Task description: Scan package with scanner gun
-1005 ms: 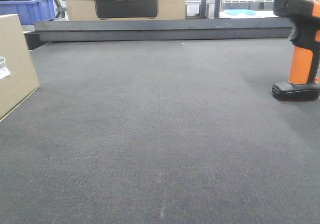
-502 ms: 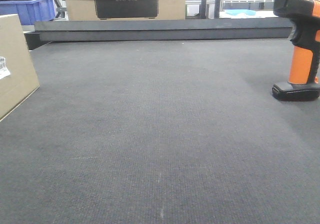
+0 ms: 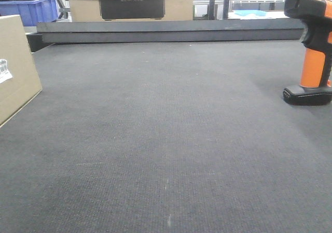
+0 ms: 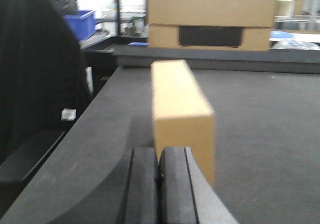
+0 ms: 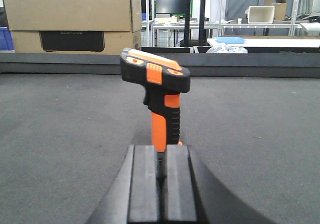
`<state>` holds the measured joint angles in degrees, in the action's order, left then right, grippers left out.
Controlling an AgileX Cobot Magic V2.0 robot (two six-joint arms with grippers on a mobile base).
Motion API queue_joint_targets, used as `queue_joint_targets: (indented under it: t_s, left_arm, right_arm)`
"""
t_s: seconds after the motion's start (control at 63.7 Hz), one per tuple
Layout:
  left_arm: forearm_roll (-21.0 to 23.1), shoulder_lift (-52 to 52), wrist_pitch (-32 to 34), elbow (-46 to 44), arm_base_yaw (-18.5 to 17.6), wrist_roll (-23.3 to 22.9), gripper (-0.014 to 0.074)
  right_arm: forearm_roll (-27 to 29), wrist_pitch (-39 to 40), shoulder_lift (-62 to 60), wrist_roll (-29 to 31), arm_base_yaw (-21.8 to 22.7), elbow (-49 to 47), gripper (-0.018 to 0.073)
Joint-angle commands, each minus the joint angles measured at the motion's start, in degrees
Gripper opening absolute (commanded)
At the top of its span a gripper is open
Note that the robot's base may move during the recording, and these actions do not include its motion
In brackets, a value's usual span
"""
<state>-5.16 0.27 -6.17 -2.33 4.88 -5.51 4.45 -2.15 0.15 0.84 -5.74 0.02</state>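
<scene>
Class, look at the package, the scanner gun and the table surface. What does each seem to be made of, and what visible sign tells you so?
Package: likely cardboard; flat matte tan faces, sharp folded edges.
Scanner gun: probably moulded plastic, smooth orange and black; the ribbed black grip may be rubber.
Table surface: looks like dark grey woven fabric or matting; fine ribbed texture, no shine.
</scene>
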Motion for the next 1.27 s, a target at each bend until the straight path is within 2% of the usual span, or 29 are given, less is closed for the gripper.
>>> queue_joint_targets:
  t_s: [0.0,0.078,0.157,0.408,1.256]
  left_arm:
    - [1.29,-0.27,6.17,2.33,1.34,0.50,-0.0101]
    - [2.10,-0.27,7.32,2.33,2.19,0.50,-0.0101]
    - [2.37,-0.27,5.83,2.33,2.30,0.50,-0.0101]
    - [2.27,-0.27,5.83,2.33,-0.25,0.50,-0.0101]
    - [2.18,-0.27,6.17,2.33,-0.26,0.50,-0.0101]
  right_arm:
    - [-0.43,0.91,-0.15,0.18,-0.04,-0.02,-0.0168]
    - [-0.43,0.91,-0.15,0.18,-0.04,-0.02,-0.0168]
    - [-0.43,0.91,-0.15,0.18,-0.04,-0.02,-0.0168]
    - [-0.43,0.91,-0.15,0.18,-0.04,-0.02,-0.0168]
    - [-0.43,0.91,-0.15,0.18,-0.04,-0.02,-0.0168]
